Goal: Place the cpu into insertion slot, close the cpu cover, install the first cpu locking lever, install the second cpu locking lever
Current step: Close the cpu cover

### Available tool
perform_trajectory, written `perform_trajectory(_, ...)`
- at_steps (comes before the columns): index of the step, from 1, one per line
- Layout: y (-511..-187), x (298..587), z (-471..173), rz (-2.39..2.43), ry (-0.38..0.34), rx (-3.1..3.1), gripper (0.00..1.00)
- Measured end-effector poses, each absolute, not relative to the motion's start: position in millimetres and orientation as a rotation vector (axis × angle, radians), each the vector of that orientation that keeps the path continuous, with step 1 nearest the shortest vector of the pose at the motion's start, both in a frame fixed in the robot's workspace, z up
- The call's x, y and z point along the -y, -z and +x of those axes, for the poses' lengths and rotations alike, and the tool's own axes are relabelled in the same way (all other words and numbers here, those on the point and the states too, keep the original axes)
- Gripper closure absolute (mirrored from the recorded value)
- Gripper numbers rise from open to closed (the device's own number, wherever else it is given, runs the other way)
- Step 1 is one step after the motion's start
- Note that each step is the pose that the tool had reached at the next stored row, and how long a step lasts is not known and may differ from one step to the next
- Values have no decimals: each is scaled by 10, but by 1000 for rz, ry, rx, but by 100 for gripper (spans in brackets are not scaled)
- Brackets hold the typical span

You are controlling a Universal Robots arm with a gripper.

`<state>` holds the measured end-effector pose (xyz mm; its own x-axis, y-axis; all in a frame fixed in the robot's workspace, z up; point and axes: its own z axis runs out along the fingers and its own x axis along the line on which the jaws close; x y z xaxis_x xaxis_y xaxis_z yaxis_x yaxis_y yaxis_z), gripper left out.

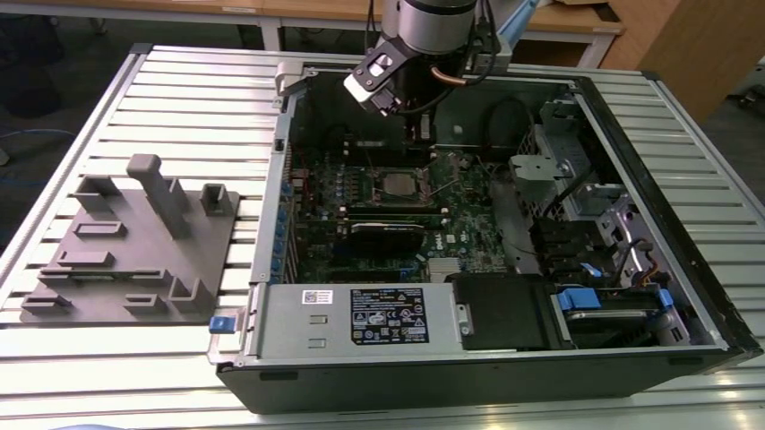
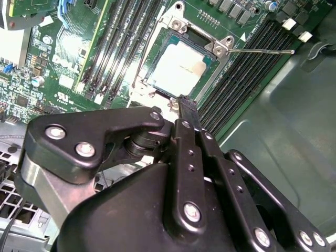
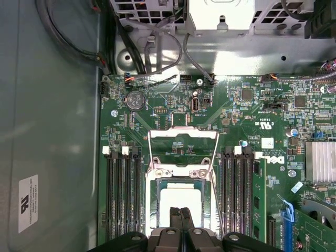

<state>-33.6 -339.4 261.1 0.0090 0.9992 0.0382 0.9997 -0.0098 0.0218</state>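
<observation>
The cpu (image 2: pixel 181 65) shows its dull silver top, lying flat in the insertion slot (image 1: pixel 375 176) on the green motherboard. The cpu cover (image 2: pixel 223 47) stands open at one end of the socket as a silvery frame, also visible in the first wrist view (image 3: pixel 181 172). One thin wire locking lever (image 2: pixel 262 51) sticks out sideways over the memory slots. A second lever (image 2: pixel 143 60) runs along the opposite side of the socket. My gripper (image 3: pixel 181 214) hangs just above the chip's near edge, with its black fingers (image 2: pixel 185 107) shut together and holding nothing.
The open computer case (image 1: pixel 669 134) walls in the board on all sides. Black memory slots (image 3: pixel 122 199) flank the socket. Cables (image 3: pixel 157 58) and a drive cage lie beyond it. A grey fixture (image 1: pixel 132 242) stands on the slatted table at the exterior view's left.
</observation>
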Motion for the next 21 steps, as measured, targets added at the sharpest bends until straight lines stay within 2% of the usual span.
perform_trajectory(21,-2619,3393,-197,-2223,67,2202,89)
